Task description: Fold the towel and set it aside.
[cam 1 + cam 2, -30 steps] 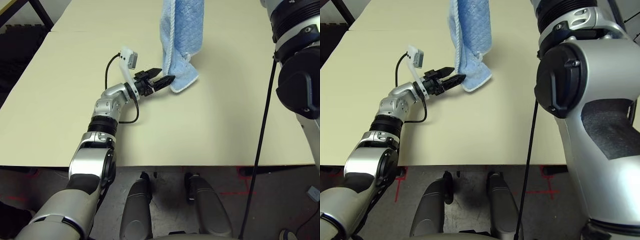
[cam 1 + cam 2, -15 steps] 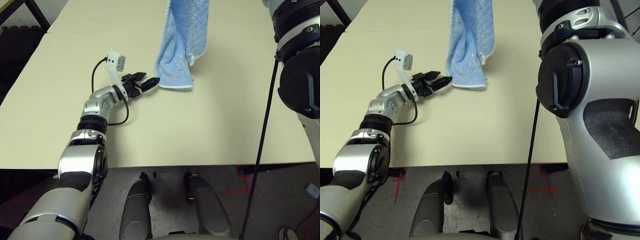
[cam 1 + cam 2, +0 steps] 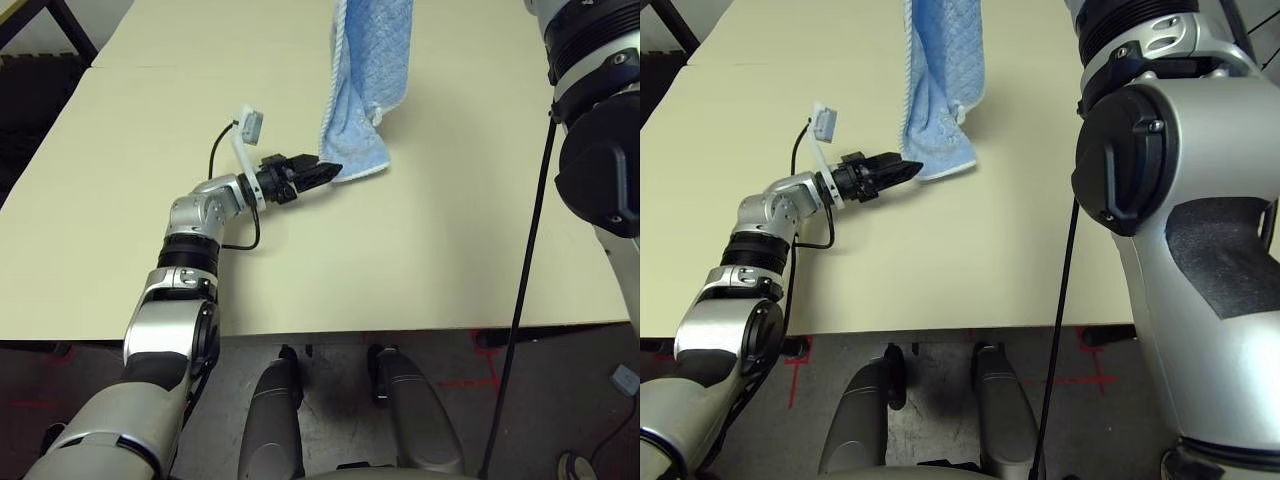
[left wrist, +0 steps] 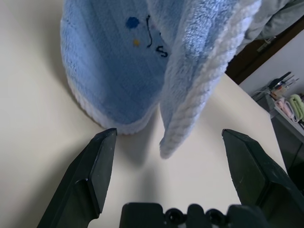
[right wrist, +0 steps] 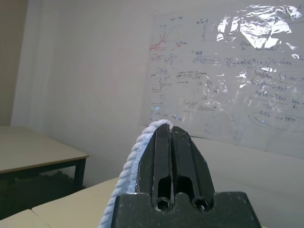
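Up top-centre, the closed right claw [image 5: 170,142] pinches the hanging blue towel [image 3: 365,90]; the open left claw [image 3: 322,171] flanks its bottom hem just above the tabletop [image 3: 420,250].

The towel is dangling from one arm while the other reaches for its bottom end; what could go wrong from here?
1. The right gripper pinches only the towel's white edging, so a tug from below might pull it free.
2. The left gripper has its jaws open around a loose hanging corner; closing now might catch just that corner and leave the rest of the hem.
3. The towel's lower end hangs free just above the table, so a fold made from here may come out uneven.
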